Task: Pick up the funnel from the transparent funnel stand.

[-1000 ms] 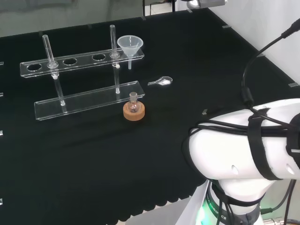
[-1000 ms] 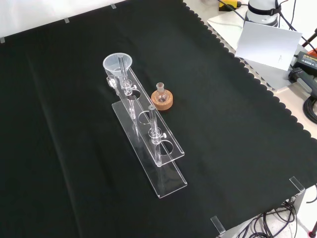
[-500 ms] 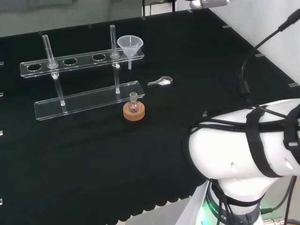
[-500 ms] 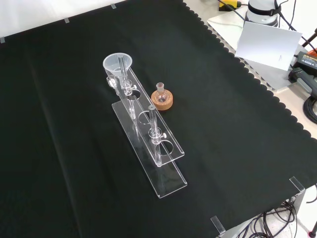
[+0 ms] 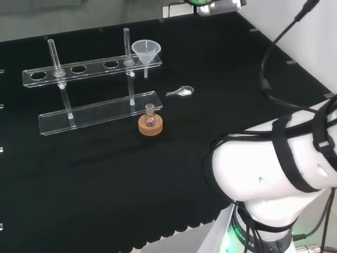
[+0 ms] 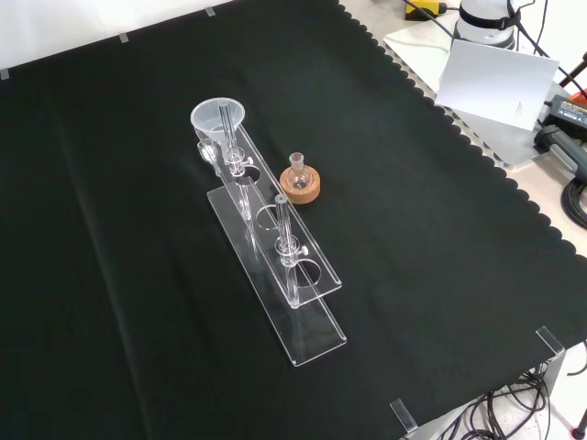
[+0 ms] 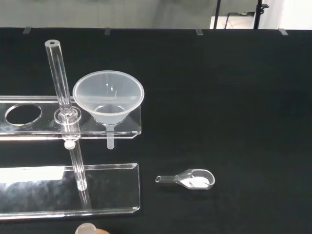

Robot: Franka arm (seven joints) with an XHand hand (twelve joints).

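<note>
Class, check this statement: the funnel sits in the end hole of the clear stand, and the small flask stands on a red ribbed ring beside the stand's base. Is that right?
Not quite. The funnel does sit in the end hole of the clear stand, but the small flask stands on a cork ring, not a red ribbed one, beside the base. The head view shows this.

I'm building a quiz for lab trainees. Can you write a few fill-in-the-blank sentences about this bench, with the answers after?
1. The funnel sits in the end hole of the clear ____.
2. The small flask stands in a ____ ring.
3. The glass scoop lying on the cloth holds a little ____ powder.
4. The cloth covering the bench is ____.

Missing words: stand; cork; white; black
</note>
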